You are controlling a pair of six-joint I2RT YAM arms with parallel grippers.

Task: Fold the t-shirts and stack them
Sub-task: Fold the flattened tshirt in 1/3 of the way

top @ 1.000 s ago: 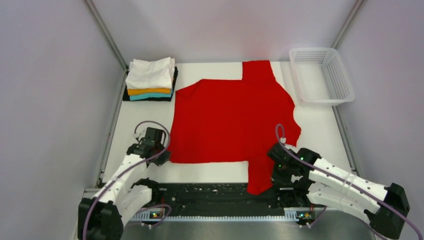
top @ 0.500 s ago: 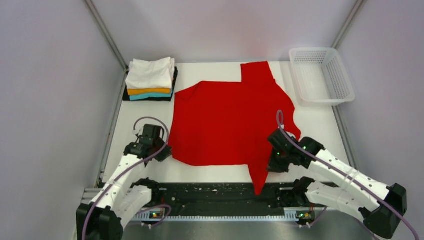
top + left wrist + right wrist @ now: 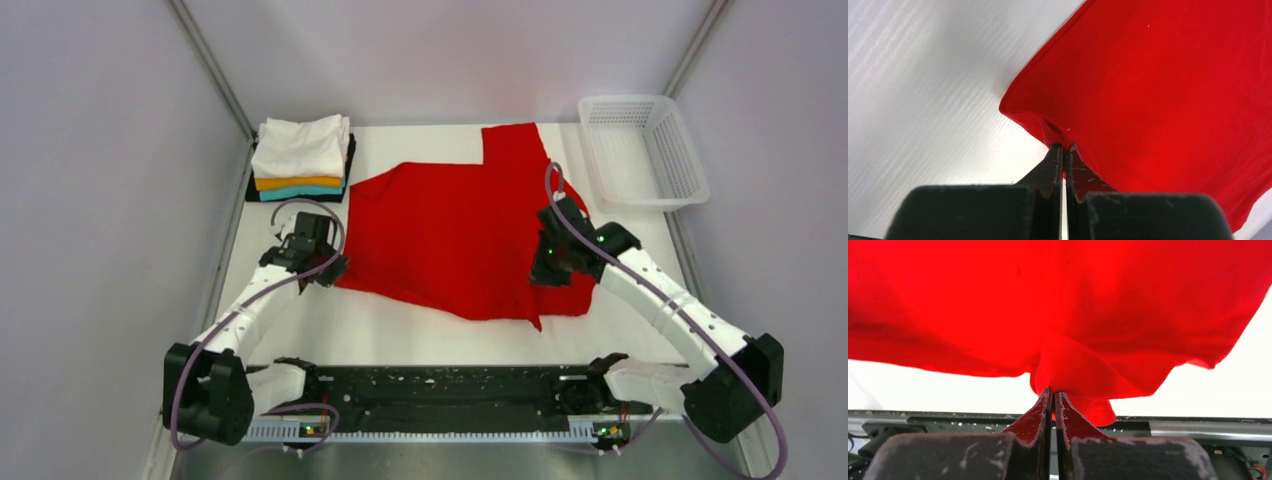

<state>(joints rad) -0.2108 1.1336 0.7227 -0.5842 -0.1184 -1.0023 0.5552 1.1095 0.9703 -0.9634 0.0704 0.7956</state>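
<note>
The red t-shirt lies spread mid-tabletop. The left hand is clamped on its near left corner and the right hand on its near right edge. I'd carry both toward the far edge together, level, so the fold lands square.

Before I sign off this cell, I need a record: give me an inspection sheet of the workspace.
Surface: white table, cloth spread over its middle.
Job's things: red t-shirt, held at its near edge; folded stack at far left, white on top, then orange, teal, black.
Clutter: white mesh basket, far right.
Grippers: left gripper shut on a shirt corner; right gripper shut on bunched cloth.
Cables: purple cables loop at both wrists, none snagged.
Surroundings: grey walls; black rail at near edge.
</note>
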